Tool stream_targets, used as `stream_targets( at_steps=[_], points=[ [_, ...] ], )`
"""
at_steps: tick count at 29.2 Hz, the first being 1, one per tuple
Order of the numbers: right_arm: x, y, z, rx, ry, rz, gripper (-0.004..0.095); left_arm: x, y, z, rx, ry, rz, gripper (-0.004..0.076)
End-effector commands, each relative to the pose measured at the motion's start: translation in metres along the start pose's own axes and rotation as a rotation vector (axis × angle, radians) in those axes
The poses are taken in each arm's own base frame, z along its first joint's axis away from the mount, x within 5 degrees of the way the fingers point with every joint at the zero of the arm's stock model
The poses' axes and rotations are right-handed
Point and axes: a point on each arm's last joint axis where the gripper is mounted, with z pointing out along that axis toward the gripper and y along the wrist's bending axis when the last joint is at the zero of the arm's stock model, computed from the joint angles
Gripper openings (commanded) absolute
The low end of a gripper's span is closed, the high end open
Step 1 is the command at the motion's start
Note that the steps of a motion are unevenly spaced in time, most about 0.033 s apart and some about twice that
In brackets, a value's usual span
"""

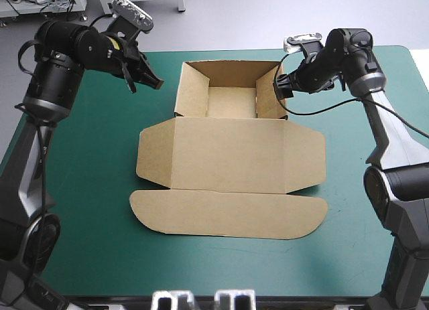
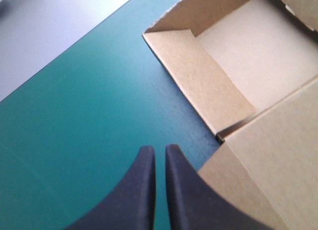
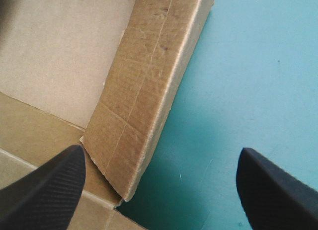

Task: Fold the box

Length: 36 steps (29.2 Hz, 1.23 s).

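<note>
The brown box (image 1: pixel 231 146) stands as an open tray at the far middle of the teal-green table, its walls raised and its lid (image 1: pixel 228 213) lying flat toward the front. My left gripper (image 1: pixel 149 79) hovers left of the tray's left wall (image 2: pixel 201 78), fingers shut with nothing between them (image 2: pixel 160 153). My right gripper (image 1: pixel 280 90) is open at the tray's right wall (image 3: pixel 149 91), one finger over the box and the other over the cover (image 3: pixel 161 163).
Bare teal-green cover (image 1: pixel 87 189) lies left, right and in front of the box. The table's far edge (image 1: pixel 221 52) runs just behind the tray.
</note>
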Motion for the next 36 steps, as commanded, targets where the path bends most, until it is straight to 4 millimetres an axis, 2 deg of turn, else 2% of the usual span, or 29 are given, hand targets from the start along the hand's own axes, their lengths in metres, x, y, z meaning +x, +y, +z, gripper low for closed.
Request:
stream_targets(
  at_steps=[1,6,9,11,14,18,21,24,26,31,34,36],
  points=[
    [-0.008,0.004,-0.034,-0.004,-0.118,-0.014,0.0768,0.022,-0.004,-0.038,-0.032,0.031,0.029,-0.0007],
    [-0.01,0.005,-0.034,-0.009,-0.143,-0.011,0.0768,0.074,-0.014,-0.037,-0.071,0.197,0.007,-0.0007],
    [-0.011,0.006,-0.027,-0.039,-0.138,-0.01,0.0768,0.107,-0.025,-0.038,-0.053,0.272,-0.003,-0.0007],
    [-0.011,0.004,-0.011,-0.049,-0.109,-0.011,0.0768,0.135,-0.035,-0.041,-0.037,0.32,-0.023,-0.0008],
    [-0.011,0.002,0.01,-0.073,-0.071,0.006,0.0767,0.158,-0.04,-0.049,-0.072,0.348,-0.063,-0.0008],
    [-0.01,0.001,0.042,-0.132,-0.027,0.039,0.0768,0.18,-0.043,-0.065,-0.134,0.344,-0.103,-0.0007],
    [-0.009,0.001,0.059,-0.164,-0.01,0.056,0.0753,0.188,-0.046,-0.071,-0.146,0.319,-0.119,-0.0007],
    [-0.008,0.001,0.067,-0.174,0.0,0.07,0.0662,0.188,-0.047,-0.073,-0.142,0.301,-0.139,-0.0007],
    [-0.009,0.0,0.067,-0.164,-0.009,0.07,0.0555,0.187,-0.047,-0.072,-0.135,0.283,-0.144,-0.0007],
    [-0.013,-0.003,0.064,-0.121,-0.035,0.033,0.0196,0.182,-0.047,-0.071,-0.135,0.231,-0.144,-0.0007],
    [-0.01,-0.006,0.064,-0.095,-0.006,-0.024,0.0039,0.182,-0.048,-0.07,-0.13,0.23,-0.147,-0.0008],
    [-0.007,-0.007,0.064,-0.075,0.025,-0.038,-0.0018,0.183,-0.048,-0.071,-0.13,0.232,-0.147,-0.0008]
  ],
)
